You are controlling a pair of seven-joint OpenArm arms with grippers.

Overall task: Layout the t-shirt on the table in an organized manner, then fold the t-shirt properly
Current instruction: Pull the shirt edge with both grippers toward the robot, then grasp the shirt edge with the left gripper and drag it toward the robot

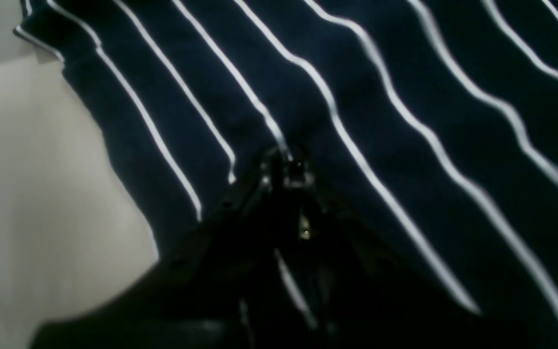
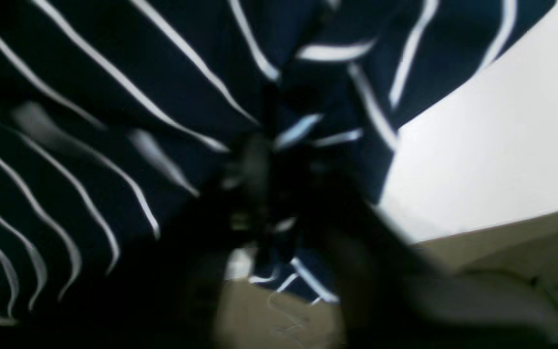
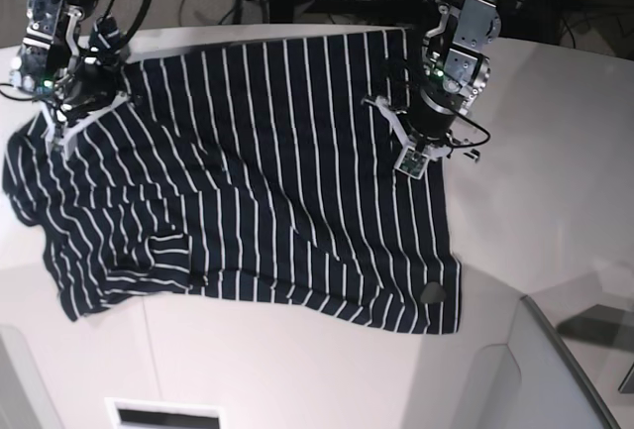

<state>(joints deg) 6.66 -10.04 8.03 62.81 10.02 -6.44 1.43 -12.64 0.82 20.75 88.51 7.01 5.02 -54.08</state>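
A white table [image 3: 555,152] with a curved edge is filling the base view, cables and dark gear crowding the floor behind it. The t-shirt [image 3: 248,181] is lying spread across the table, one side bunching into wrinkles. The left gripper [image 3: 428,130] is pinching the shirt's fabric, jaws closed on it. The right gripper [image 3: 77,102] is sitting closed at the shirt's wrinkled end; blur is hiding whether it is gripping cloth. A small grey patch [image 3: 433,294] is resting near the hem.

The dark navy t-shirt [image 3: 258,181] with thin white stripes lay spread open, slightly rumpled at one side, upon the white table [image 3: 555,181].
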